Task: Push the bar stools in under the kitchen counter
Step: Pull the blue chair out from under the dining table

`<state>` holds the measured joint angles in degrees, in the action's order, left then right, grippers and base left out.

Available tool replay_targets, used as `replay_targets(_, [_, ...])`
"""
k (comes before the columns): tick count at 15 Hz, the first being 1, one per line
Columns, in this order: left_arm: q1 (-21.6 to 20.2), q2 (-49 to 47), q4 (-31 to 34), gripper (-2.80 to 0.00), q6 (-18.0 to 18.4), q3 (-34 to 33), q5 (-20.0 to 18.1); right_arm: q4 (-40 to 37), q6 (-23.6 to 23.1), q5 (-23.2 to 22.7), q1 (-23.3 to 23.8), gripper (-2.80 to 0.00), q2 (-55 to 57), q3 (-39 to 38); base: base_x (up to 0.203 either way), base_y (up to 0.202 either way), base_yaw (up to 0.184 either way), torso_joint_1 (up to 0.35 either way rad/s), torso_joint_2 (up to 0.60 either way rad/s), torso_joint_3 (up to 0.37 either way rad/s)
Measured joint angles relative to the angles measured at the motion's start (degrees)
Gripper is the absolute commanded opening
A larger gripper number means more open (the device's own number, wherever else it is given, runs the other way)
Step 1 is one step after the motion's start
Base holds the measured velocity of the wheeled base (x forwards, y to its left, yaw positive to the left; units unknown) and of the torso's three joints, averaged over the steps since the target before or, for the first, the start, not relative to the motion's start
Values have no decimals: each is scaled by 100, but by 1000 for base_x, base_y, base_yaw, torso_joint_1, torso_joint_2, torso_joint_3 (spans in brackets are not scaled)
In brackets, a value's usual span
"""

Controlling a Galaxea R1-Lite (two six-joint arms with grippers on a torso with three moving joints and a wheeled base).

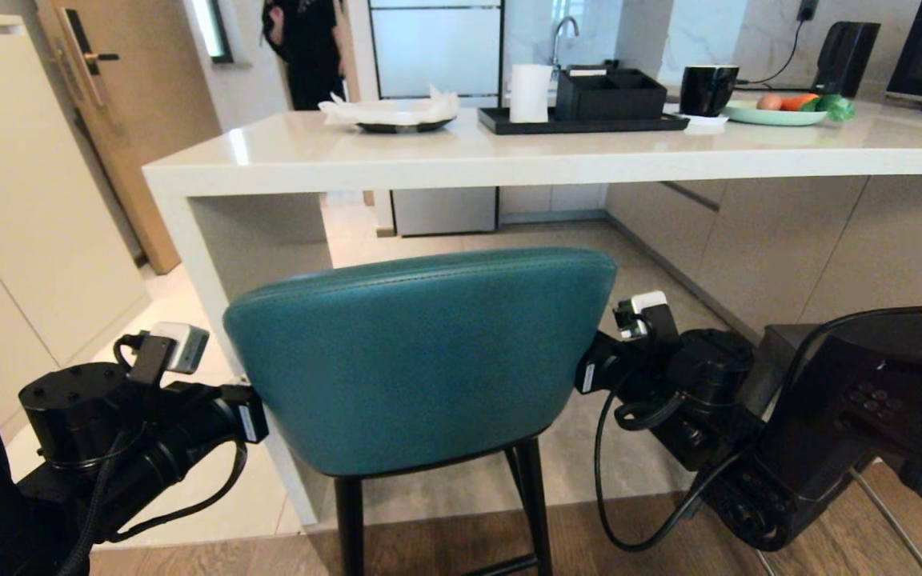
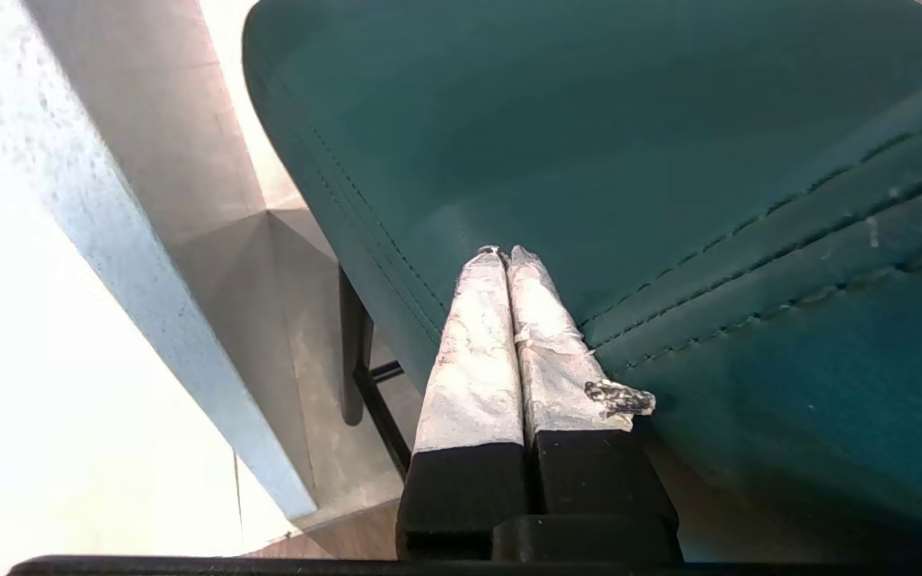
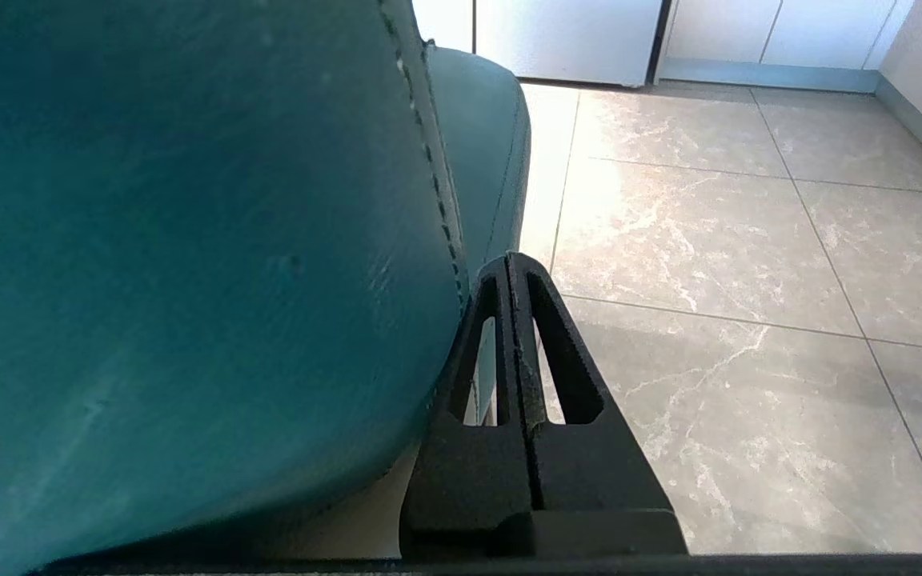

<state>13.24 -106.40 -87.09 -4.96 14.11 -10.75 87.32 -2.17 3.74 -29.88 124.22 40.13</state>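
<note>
The teal bar stool [image 1: 421, 360] stands nearest the camera, its rounded back facing the robot and its black legs [image 1: 349, 520] on the boundary between wooden floor [image 1: 445, 552] and grey tile [image 3: 749, 240]; it sits at the worktop [image 1: 509, 152], at the end by the slab end panel [image 1: 213, 264], with the front of the seat already under the top; the left gripper [image 2: 507, 254] has its taped fingers pressed together, holding nothing, tips against the left side of the backrest; the right gripper [image 3: 514, 260] is likewise fully closed and empty, lying along the right edge of the backrest; the two arms bracket the back from either side, which looks meant to keep the stool from swivelling or drifting sideways during a push, closed fingers serving as blunt pushers; on the worktop rest a black tray [image 1: 581, 122], a paper roll [image 1: 529, 93], a black mug [image 1: 707, 88] and a plate of vegetables [image 1: 777, 114], well clear of the work; a person in black [image 1: 309, 48] stands beyond; the grey stool cannot be made out with certainty.
</note>
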Motion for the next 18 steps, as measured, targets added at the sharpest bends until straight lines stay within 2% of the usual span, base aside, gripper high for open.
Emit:
replay_targets(3, [112, 94, 18, -280, 0, -143, -33, 0, 9, 132, 0, -280, -18, 5, -198, 0, -3, -1, 4, 6])
replay_targets(14, [105, 102, -9, -280, 1, -137, -33, -26, -13, 132, 0, -280, -107, -42, -197, 0, -2, 3, -1, 1])
replay_targets(18, [47, 1, -28, -280, -2, -44, -2, -35, -13, 127, 0, -280, -280, -314, -195, 0, -2, 2, -3, 1])
